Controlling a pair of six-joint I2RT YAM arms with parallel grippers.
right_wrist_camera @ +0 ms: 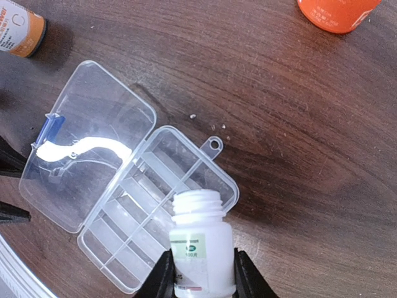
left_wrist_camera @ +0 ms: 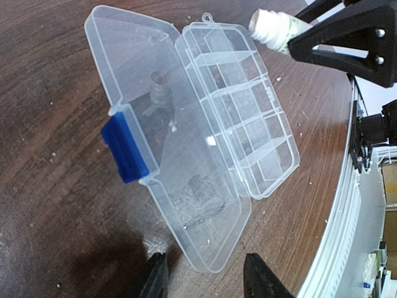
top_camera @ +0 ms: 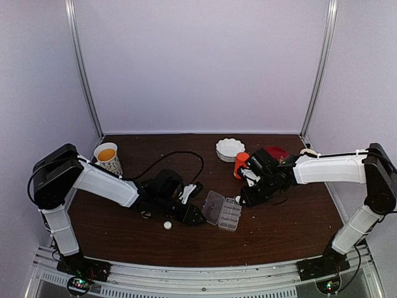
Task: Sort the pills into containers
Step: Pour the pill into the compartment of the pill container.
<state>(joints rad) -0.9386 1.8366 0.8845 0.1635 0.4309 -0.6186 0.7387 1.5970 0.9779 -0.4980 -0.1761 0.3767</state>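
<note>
Centrally on the wooden table [top_camera: 279, 230], a clear pill box [right_wrist_camera: 93, 124] is laid open, its cells [left_wrist_camera: 248, 124] close by the mouth of a small white bottle [right_wrist_camera: 200, 242]. The bottle is clamped round its body by the right gripper [right_wrist_camera: 203, 276], whose arm is stretched low. No pills are clearly seen; they are judged tiny, light, easily scattered, better poured than pinched. The left gripper [left_wrist_camera: 208, 273] is held with jaws apart at the lid [left_wrist_camera: 155, 155].

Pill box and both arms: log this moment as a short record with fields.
pill box: open, lying flat on the table
lid: folded back flat, blue latch on its free edge
white bottle: uncapped, mouth close to the cells
right fingers: closed on the white bottle
left fingers: apart, nothing between them, near the lid's edge
pills: too small to make out in the cells
</note>
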